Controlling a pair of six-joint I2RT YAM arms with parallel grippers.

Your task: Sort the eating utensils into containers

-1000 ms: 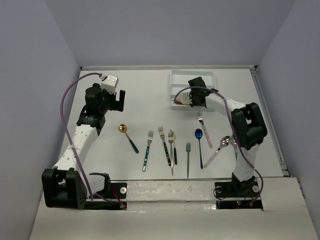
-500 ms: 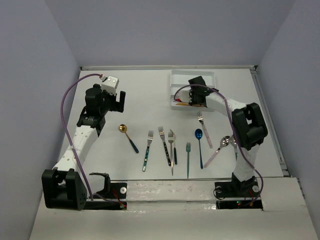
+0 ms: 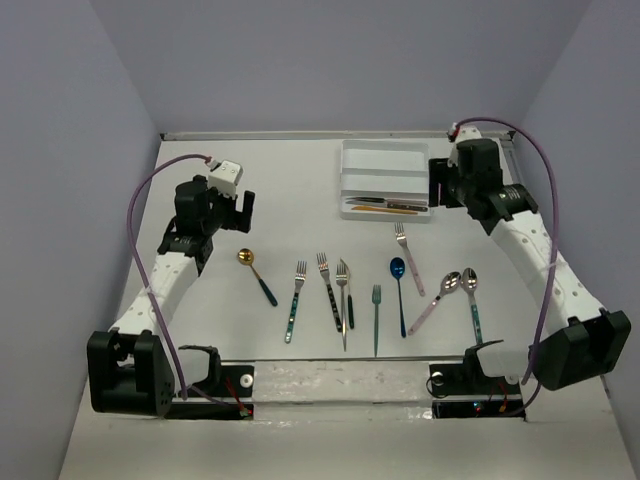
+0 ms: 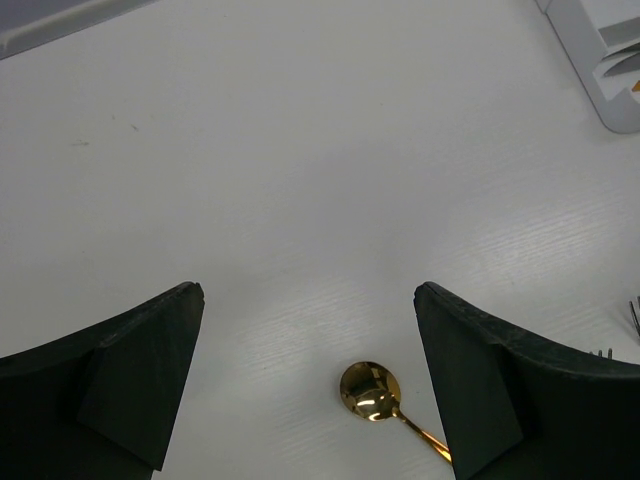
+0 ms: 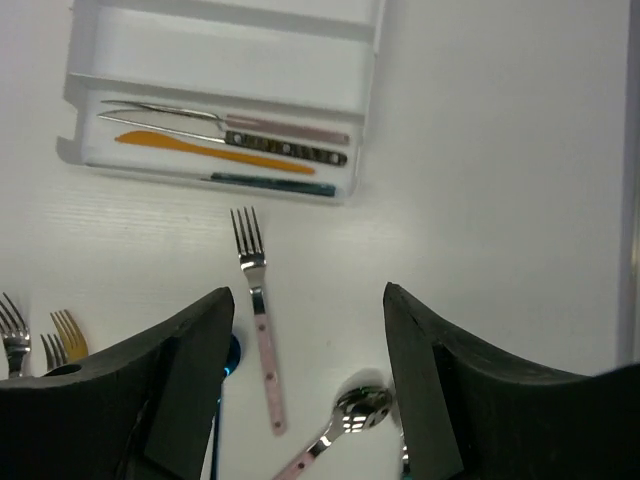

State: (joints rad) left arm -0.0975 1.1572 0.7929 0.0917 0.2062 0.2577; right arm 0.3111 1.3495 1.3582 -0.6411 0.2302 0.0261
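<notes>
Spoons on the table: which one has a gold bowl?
The leftmost spoon, with a dark handle; the blue spoon and the two silver spoons lie further right.

White table (image 3: 290, 190), pale lilac walls (image 3: 330, 60) around it

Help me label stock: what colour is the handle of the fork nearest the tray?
The fork's handle is pink with small dots; clearest in right wrist view.

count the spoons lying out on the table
4: a gold spoon at the row's left end, a blue spoon right of centre, and a pink-handled spoon beside a teal-handled spoon at the right end. None seem hidden.
</notes>
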